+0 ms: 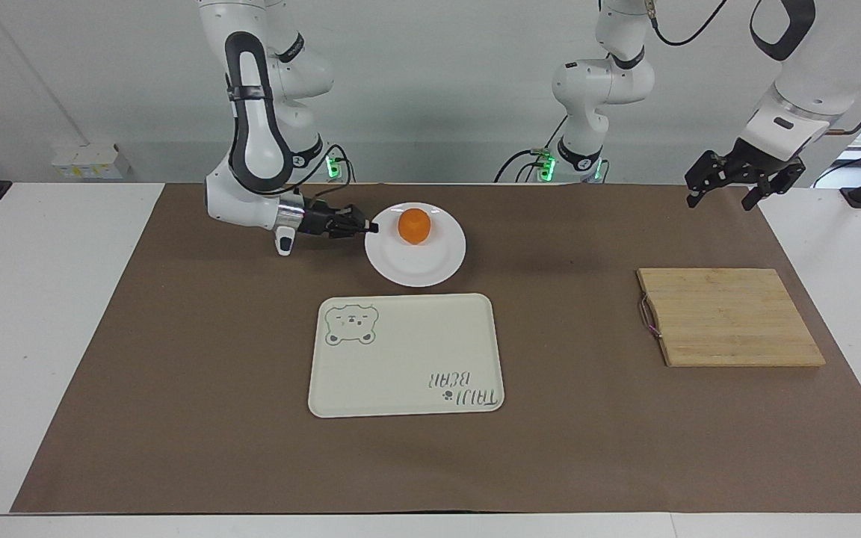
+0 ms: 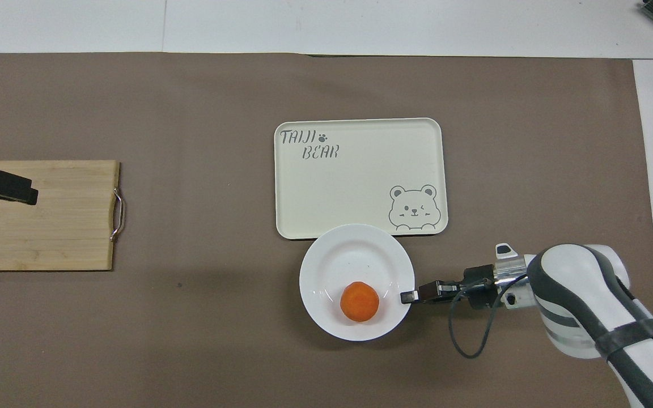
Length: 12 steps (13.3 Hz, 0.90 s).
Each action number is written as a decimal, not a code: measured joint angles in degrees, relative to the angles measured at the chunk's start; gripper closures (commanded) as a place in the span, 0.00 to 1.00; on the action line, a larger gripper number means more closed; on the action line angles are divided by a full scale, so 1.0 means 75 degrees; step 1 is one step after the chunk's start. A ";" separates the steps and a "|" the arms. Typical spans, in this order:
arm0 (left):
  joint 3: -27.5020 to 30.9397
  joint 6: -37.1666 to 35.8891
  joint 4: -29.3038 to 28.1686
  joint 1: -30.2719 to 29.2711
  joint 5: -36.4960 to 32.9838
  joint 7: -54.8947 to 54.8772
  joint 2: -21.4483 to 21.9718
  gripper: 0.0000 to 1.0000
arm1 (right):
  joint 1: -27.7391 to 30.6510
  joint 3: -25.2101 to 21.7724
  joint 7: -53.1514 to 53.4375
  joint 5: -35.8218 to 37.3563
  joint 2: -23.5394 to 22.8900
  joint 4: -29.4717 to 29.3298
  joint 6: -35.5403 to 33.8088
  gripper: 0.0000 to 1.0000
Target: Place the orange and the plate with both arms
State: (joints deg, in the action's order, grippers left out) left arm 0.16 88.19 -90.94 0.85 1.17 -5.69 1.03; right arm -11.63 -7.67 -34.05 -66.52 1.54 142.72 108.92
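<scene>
The orange (image 1: 414, 226) lies on the white plate (image 1: 419, 269), on the part of it nearer to the robots. My right gripper (image 1: 371, 226) is shut on the plate's rim at the side toward the right arm's end and holds the plate a little above the table. In the overhead view the plate (image 2: 355, 255) covers the nearest edge of the tray, with the orange (image 2: 359, 302) on it and the right gripper (image 2: 406, 296) at its rim. My left gripper (image 1: 726, 196) hangs open and empty in the air over the left arm's end of the table and waits.
A cream tray with a bear drawing (image 1: 406, 355) lies in the middle of the table, just farther from the robots than the plate. A wooden cutting board (image 1: 729, 317) lies toward the left arm's end. A brown mat covers the table.
</scene>
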 measured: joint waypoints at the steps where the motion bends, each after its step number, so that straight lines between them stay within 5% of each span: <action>1: 0.0000 0.0000 0.0000 0.0000 0.0000 0.0000 0.0000 0.00 | 0.0000 -0.0001 0.0000 0.0000 -0.0036 -0.0177 0.0000 1.00; 6: 0.0000 0.0000 0.0000 0.0000 0.0000 0.0000 0.0000 0.00 | 0.0003 -0.0004 0.0654 -0.0012 -0.1006 -0.1844 0.0015 1.00; 12: 0.0000 0.0000 0.0000 0.0000 0.0000 0.0000 0.0000 0.00 | -0.0020 0.0023 0.0935 -0.0928 -0.2974 -0.4158 0.0040 1.00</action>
State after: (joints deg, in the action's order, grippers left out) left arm 0.16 88.19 -90.94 0.85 1.17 -5.69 1.03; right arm -11.79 -7.50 -27.03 -73.48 -20.77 111.53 109.22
